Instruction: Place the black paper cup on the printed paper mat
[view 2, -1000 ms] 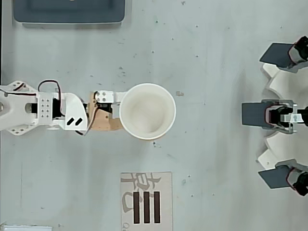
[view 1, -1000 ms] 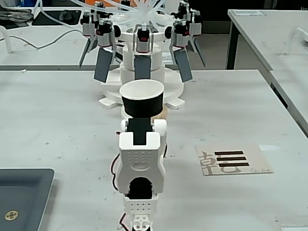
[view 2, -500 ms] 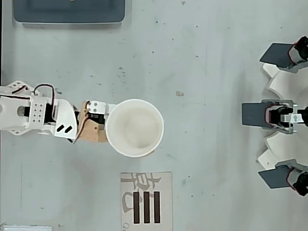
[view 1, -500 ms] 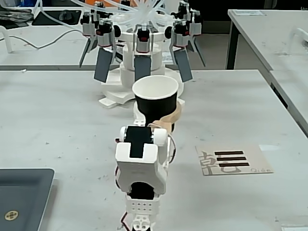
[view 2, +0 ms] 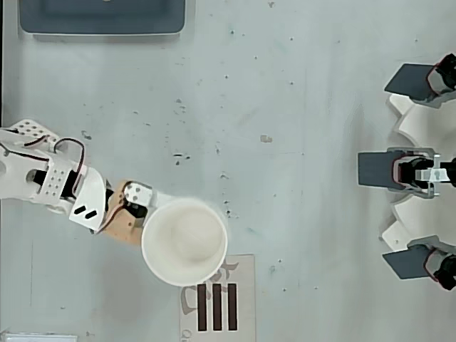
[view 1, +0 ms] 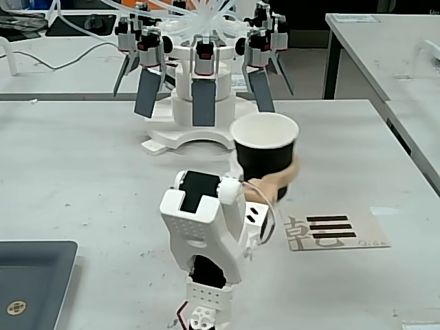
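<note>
Black on the outside, white within, the tapered black paper cup [view 1: 265,155] sits upright in my gripper [view 1: 278,184] — its tan fingers [view 1: 289,176] are closed round the lower wall, and the cup looks lifted off the grey table [view 2: 285,107]. In the overhead view the cup's rim overlaps the 12 o'clock edge of the beige printed paper mat [view 2: 217,310] with its thick black bars. I judge the cup needs carrying further toward 6 o'clock in that view — then lowering level, base flat on the bars, before I open up.
</note>
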Controlling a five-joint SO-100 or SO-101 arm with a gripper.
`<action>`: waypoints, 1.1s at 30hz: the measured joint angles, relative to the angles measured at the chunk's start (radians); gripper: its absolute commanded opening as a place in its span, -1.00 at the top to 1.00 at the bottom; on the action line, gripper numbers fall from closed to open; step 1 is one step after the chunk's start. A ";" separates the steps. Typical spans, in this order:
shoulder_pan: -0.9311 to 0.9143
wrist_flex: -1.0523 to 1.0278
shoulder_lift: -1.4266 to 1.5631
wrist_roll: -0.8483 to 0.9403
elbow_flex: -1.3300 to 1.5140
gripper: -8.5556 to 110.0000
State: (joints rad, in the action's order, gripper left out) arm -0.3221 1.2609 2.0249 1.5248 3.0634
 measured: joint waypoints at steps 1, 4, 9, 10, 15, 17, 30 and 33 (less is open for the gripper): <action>-0.020 0.008 -0.020 -0.009 -0.008 0.66; -0.075 0.032 -0.081 -0.029 -0.032 0.65; -0.132 0.067 -0.178 -0.038 -0.095 0.66; -0.138 0.071 -0.198 -0.038 -0.117 0.67; -0.175 0.087 -0.330 -0.038 -0.261 0.67; -0.187 0.089 -0.385 -0.038 -0.324 0.67; -0.219 0.146 -0.741 -0.038 -0.588 0.66; -0.236 0.156 -0.821 -0.038 -0.667 0.65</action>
State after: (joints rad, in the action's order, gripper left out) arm -0.5584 1.4174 1.2042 1.4864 2.3961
